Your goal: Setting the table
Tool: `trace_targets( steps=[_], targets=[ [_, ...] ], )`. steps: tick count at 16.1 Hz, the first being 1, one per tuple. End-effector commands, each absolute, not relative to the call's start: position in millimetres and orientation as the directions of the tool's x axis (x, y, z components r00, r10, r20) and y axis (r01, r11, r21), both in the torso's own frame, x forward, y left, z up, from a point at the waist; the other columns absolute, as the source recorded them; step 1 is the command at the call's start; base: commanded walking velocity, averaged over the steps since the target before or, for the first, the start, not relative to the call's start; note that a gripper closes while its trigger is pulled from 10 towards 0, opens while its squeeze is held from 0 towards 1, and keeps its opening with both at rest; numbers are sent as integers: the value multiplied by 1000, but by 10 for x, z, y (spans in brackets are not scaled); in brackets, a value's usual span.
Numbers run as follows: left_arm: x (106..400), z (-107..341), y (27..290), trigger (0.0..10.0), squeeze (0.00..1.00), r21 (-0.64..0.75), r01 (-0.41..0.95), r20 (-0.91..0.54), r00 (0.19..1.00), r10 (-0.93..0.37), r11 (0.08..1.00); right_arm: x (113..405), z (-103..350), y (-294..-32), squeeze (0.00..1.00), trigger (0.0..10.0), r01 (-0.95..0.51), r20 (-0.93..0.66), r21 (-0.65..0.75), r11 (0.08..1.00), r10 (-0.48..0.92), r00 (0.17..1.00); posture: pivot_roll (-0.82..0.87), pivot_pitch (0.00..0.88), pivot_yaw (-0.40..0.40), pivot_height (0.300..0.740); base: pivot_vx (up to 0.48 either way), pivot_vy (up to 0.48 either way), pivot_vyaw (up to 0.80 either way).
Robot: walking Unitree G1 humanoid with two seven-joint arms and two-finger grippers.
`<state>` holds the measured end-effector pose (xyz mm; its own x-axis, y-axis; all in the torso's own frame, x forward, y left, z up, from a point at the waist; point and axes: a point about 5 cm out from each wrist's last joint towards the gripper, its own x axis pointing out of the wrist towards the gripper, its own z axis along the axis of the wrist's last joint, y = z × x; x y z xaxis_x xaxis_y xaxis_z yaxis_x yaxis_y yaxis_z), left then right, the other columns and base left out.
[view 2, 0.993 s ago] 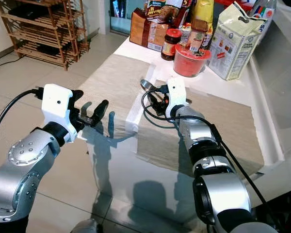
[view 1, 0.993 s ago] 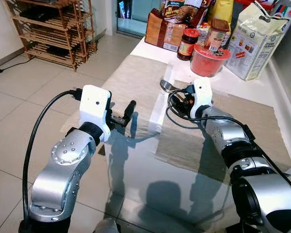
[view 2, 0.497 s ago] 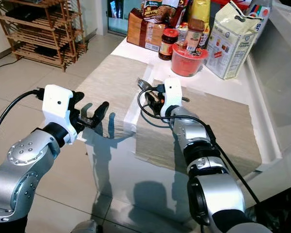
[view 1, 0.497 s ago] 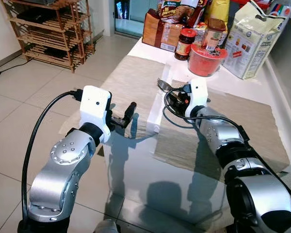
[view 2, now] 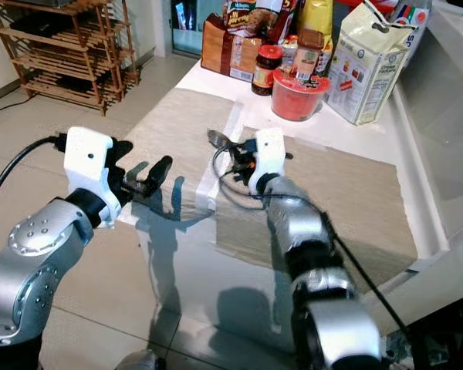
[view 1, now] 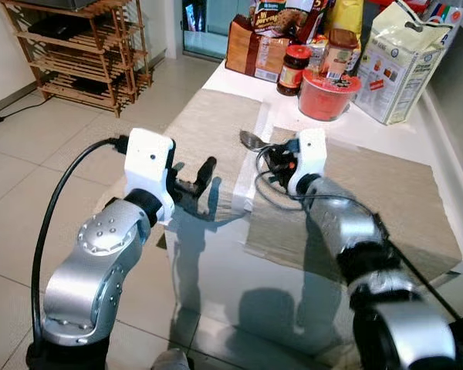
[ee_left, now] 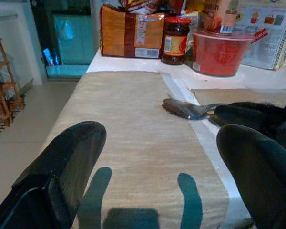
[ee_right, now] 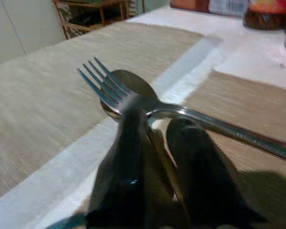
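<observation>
I see the white table (view 1: 239, 254) reaching away from me, with two beige placemats side by side on it: the left placemat (view 1: 208, 127) and the right placemat (view 1: 386, 193), a bare white strip between them. At the far end stand groceries — a white paper bag (view 1: 405, 62), a red tub (view 1: 326, 94), a dark jar (view 1: 295, 68). A wooden rack (view 1: 85, 46) stands on the tiled floor to the left.

My left gripper (view 1: 197, 181) hovers over the near edge of the left placemat, fingers (ee_left: 62, 167) spread wide and holding nothing.

My right gripper (ee_right: 157, 138) is over the strip between the mats, its fingers pinched close on only one of the handles of a fork (ee_right: 102, 83) and a spoon (ee_left: 183, 109) — the fork lies on top of the spoon, both heads pointing toward the left placemat.
</observation>
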<state>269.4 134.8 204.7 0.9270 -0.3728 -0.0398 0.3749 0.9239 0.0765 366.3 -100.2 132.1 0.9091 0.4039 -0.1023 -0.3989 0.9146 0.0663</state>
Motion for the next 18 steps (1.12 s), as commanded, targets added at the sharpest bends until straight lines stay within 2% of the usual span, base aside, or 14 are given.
trace_targets(
  steps=[1, 5, 9, 10, 11, 12, 15, 16, 17, 18],
  targets=[
    [2722, 2042, 1335, 10000, 0, 73, 389, -47, 921, -386, 919, 3665, 1461, -990, 0, 0, -393, -28, 18, 919, 393, 919, 303, 0, -36, 740, 0, 0, 0],
    [2759, 2044, 1294, 10000, 0, 71, 401, -41, 916, -399, 913, 3644, 1791, -1109, 0, 0, -316, 184, -32, 948, 316, 931, 288, 0, -34, 740, 0, 0, 0],
    [2788, 2042, 1276, 10000, 0, 72, 407, -35, 914, -405, 911, 3663, 1779, -1259, 0, 0, -213, 169, -16, 977, 213, 962, 278, 0, -28, 740, 0, 0, 0],
    [2799, 2041, 1270, 10000, 0, 75, 405, -31, 914, -404, 911, 3655, 1663, -1280, 173, 10000, -220, 96, -23, 975, 222, 970, 271, 0, -28, 740, 0, 0, 0],
    [2810, 2036, 1259, 10000, 0, 76, 405, -30, 914, -404, 911, 3637, 1577, -1293, 1000, 10000, -240, 45, -41, 970, 242, 969, 264, 0, -29, 740, 0, 0, 0],
    [2815, 2028, 1231, 10000, 0, 109, 405, -2, 913, -407, 908, 3583, 1576, -1373, 1000, 10000, -321, 18, -76, 944, 323, 946, 244, 0, -31, 740, 0, 0, 0],
    [2785, 2033, 1121, 10000, 0, 114, 462, 40, 883, -469, 880, 3544, 1631, -1601, 1000, 10000, -341, -2, -90, 936, 343, 939, 210, 0, -38, 740, 0, 0, 0],
    [2748, 1990, 994, 10000, 0, 175, 529, 43, 838, -543, 830, 3526, 1669, -1780, 1000, 10000, -313, -10, -108, 944, 314, 950, 186, 0, -43, 740, 0, 0, 0],
    [2744, 1960, 946, 10000, 0, 204, 549, 36, 823, -567, 810, 3528, 1677, -1838, 1000, 10000, -299, -14, -114, 947, 299, 954, 176, 0, -42, 740, 0, 0, 0],
    [2736, 1902, 806, 10000, 0, 237, 615, 37, 768, -640, 752, 3511, 1669, -1963, 1000, 10000, -280, -30, -126, 952, 278, 960, 147, 0, -38, 740, 0, 0, 0]
  ],
)
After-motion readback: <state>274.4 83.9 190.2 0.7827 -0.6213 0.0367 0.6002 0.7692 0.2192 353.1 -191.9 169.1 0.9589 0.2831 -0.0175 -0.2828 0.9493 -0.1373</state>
